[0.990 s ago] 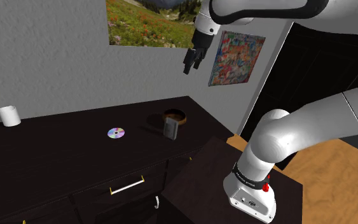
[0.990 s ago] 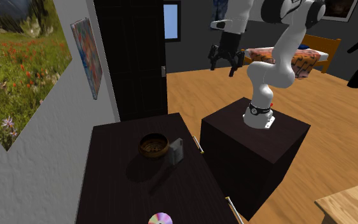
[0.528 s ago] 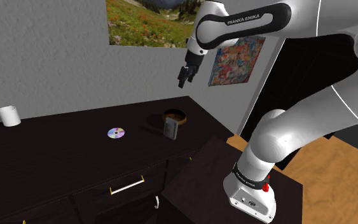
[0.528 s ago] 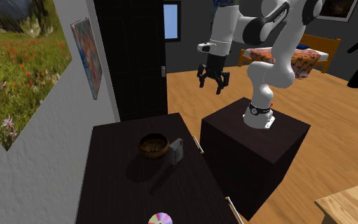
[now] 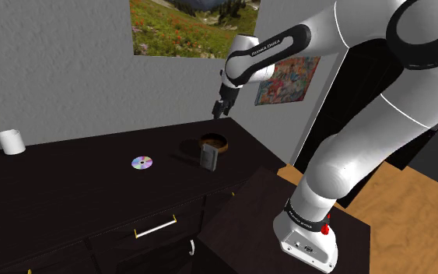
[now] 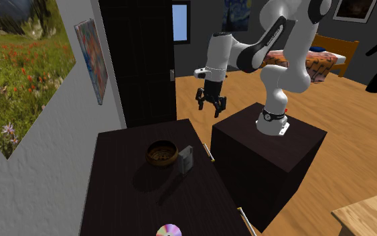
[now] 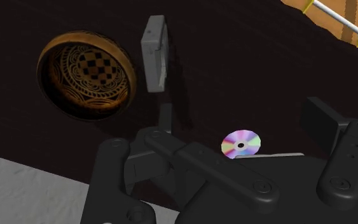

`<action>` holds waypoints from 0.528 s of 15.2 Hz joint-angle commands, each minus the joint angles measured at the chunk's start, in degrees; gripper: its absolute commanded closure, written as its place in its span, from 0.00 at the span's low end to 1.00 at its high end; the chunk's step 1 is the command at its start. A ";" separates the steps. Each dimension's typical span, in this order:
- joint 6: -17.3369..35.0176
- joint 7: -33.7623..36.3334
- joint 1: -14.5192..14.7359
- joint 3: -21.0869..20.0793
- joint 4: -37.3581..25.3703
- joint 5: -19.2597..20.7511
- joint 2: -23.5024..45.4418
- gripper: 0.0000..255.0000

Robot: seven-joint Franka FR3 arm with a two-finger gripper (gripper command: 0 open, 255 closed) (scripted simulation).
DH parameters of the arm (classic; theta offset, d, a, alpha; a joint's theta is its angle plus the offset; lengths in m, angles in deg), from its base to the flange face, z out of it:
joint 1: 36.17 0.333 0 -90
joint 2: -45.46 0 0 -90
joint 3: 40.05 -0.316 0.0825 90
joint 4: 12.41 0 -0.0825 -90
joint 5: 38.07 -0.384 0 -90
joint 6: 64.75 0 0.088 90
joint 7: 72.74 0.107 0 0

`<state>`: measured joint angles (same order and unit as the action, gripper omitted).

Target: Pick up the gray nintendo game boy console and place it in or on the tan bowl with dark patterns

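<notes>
A gray Game Boy (image 5: 208,158) (image 6: 186,159) (image 7: 154,54) stands upright on the dark dresser top, close beside the tan bowl (image 5: 214,142) (image 6: 161,153) (image 7: 86,76). The bowl has dark patterns inside and holds nothing. My black gripper (image 5: 219,109) (image 6: 210,109) (image 7: 225,159) hangs open in the air well above both, pointing down at them. Nothing is between its fingers.
A shiny CD (image 5: 141,163) (image 6: 169,230) (image 7: 241,144) lies further along the dresser (image 5: 77,175), and a white cup (image 5: 10,142) stands at its far end. The dark stand (image 6: 267,151) sits close to the dresser's front, which has drawers with handles. A grey wall with pictures runs behind.
The arm has swung the gripper down and toward the dresser, closer to the bowl and Game Boy. The fingers stay open. The Game Boy, bowl and CD have not moved.
</notes>
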<state>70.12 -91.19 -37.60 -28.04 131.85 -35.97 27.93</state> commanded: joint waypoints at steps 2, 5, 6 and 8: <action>5.47 -2.68 0.32 1.59 -0.24 -1.72 6.27 0.00; 10.08 -6.07 0.70 2.88 -1.61 -4.66 13.04 0.00; 11.49 -7.39 0.76 3.17 -2.23 -5.93 15.38 0.00; 14.07 -10.25 0.67 3.44 -3.71 -8.84 20.11 0.00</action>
<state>82.82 -99.93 -36.82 -24.87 128.50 -43.52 46.02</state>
